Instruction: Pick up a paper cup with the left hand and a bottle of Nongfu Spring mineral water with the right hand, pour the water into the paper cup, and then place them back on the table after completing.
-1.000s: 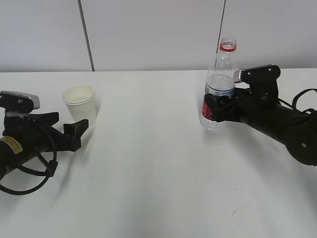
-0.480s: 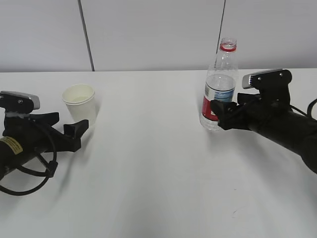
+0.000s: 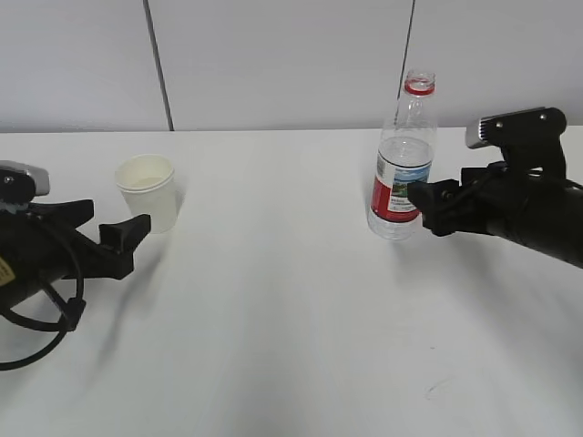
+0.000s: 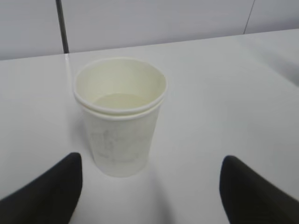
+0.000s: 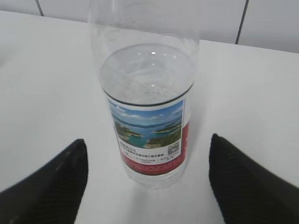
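The paper cup (image 3: 148,192) stands upright on the white table (image 3: 273,319), toward the left side in the exterior view. In the left wrist view the cup (image 4: 119,114) shows a doubled rim, as if two cups were nested, and a pale level inside that I cannot identify for sure. The left hand (image 3: 117,239) is held a little above the table just beside the cup and points at it. Its fingers (image 4: 44,196) are spread wide, one at each lower corner of the wrist view, and the cup stands ahead of the gap between them, untouched.

The bottle (image 3: 403,159) stands upright on the table toward the right, uncapped, with a red ring at its neck. Its label (image 5: 149,135) has a lake scene above a red band. The water (image 5: 147,74) reaches to just above the top of the label. The right hand (image 3: 433,198) points at the label from the right, with its tips close to the bottle. In the right wrist view the fingers (image 5: 49,186) are wide apart at the two lower corners, and the bottle (image 5: 145,93) stands in front of the gap, clear of both.

Behind the table runs a pale wall (image 3: 273,64) with dark vertical seams.
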{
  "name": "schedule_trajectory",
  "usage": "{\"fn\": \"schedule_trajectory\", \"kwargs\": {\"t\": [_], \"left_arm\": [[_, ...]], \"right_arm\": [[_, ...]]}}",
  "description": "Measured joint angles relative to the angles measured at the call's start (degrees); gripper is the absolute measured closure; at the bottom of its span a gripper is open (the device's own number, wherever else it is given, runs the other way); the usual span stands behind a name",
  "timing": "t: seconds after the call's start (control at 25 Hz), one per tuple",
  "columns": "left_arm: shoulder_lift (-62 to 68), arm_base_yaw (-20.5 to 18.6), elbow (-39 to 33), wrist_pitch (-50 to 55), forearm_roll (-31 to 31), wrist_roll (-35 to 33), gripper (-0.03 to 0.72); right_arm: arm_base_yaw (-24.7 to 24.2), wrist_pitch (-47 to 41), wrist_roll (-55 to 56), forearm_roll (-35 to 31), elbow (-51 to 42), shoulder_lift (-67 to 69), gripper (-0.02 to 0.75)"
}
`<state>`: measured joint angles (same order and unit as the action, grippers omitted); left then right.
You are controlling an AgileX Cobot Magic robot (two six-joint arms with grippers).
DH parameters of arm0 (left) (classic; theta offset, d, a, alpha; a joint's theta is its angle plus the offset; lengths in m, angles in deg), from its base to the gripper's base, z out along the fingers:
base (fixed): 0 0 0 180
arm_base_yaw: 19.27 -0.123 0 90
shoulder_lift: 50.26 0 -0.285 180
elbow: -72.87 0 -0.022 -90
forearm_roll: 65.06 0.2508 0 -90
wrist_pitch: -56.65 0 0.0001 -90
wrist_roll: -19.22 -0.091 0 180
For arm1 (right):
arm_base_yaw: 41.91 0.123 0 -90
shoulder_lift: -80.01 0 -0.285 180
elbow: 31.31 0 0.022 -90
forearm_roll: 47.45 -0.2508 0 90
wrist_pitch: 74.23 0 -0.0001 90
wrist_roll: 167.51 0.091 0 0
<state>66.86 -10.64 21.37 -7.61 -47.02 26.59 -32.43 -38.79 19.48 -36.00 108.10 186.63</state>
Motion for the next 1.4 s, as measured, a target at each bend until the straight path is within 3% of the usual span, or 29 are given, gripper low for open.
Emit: {"fn": "schedule_trajectory", "kwargs": {"t": [0.44,0.88,1.12,1.4], "left_arm": [[-13.42,0.0,-0.77,21.82,0.1,0.3,0.136],[-26.56,0.0,-0.83,50.82,-0.42,9.23,0.136],[-36.08,0.91,0.54,71.54,-5.42,9.93,0.141],[-41.18,1.05,9.36,101.84,-9.2,10.03,0.211]], "right_arm": [[0.0,-22.49,3.75,-0.08,-0.46,-12.51,0.146],[0.0,-46.78,6.32,-1.72,-0.46,-28.05,0.148],[0.0,-56.07,6.45,-3.9,-0.26,-33.34,0.148],[0.0,-72.5,6.45,-8.82,4.04,-34.49,0.148]]}}
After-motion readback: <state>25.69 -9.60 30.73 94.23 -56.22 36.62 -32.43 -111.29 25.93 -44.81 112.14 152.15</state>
